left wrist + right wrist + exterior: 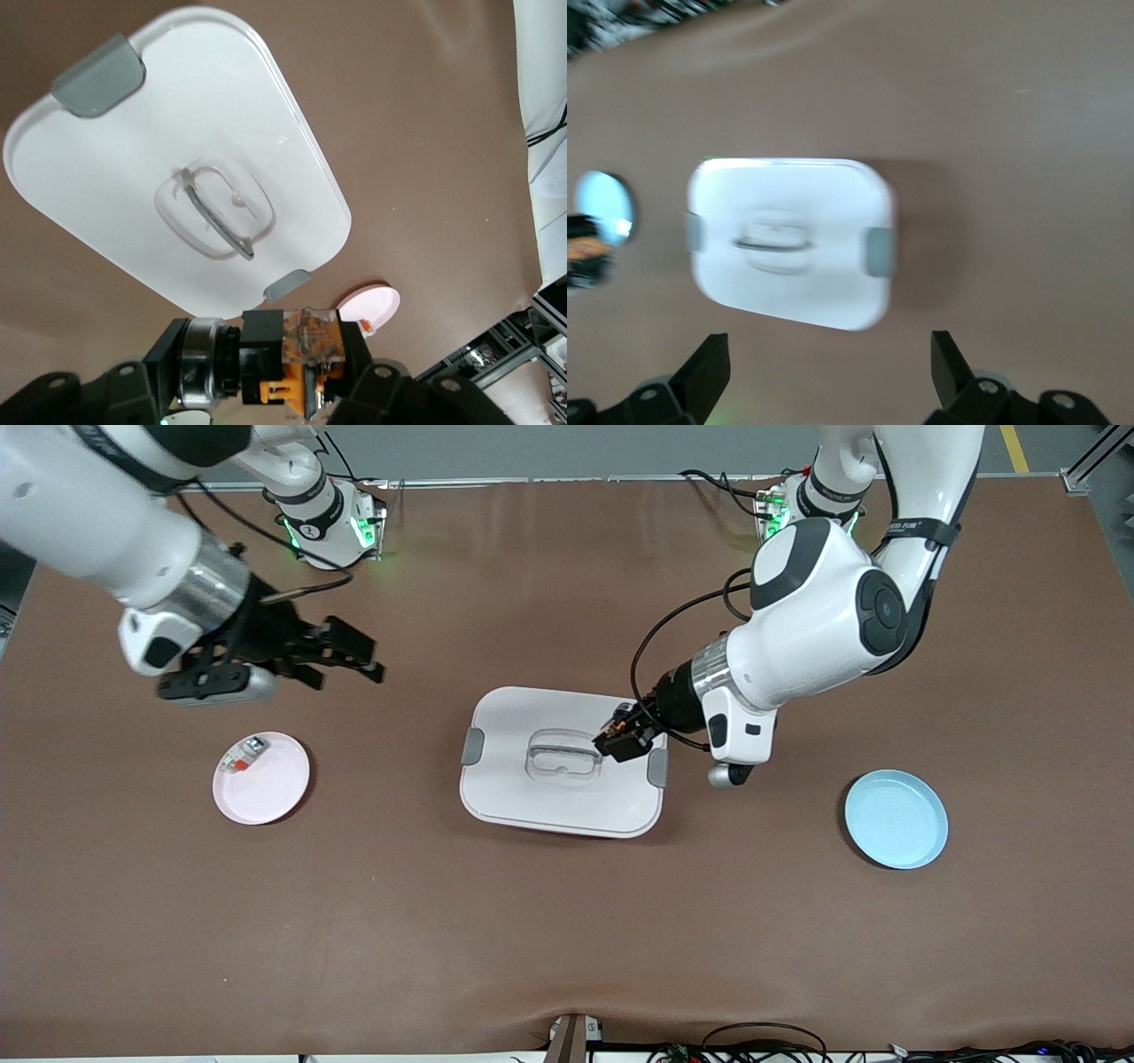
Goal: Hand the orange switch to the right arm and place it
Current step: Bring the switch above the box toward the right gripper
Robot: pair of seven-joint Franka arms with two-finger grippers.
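One white lidded box sits mid-table. Two plates flank it: one blue plate toward the left arm's end, one pink plate toward the right arm's end, carrying one white-and-grey piece. Left gripper over the box lid, clamped on the orange switch. Right gripper spread wide, holding nothing, above the table near the pink plate.
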